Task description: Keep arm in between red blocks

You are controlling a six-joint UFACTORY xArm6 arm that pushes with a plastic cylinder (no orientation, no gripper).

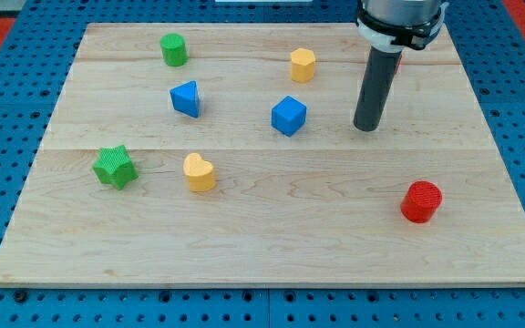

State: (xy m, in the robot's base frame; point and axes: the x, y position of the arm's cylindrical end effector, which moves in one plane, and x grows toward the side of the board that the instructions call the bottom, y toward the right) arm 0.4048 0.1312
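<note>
A red cylinder block (421, 201) stands near the board's lower right. A small sliver of red (401, 65) shows just right of the rod near the view's top; the rod hides most of it, so I cannot make out its shape. My tip (366, 128) rests on the wooden board (262, 237), below that red sliver and up and to the left of the red cylinder, touching neither. A blue cube (288, 116) lies to the left of the tip, with a clear gap between them.
A yellow hexagon block (303, 65) lies above the blue cube. A green cylinder (173, 49) is at the top left, with a blue triangle (186, 98) below it. A green star (115, 167) and a yellow heart (199, 172) lie at the left.
</note>
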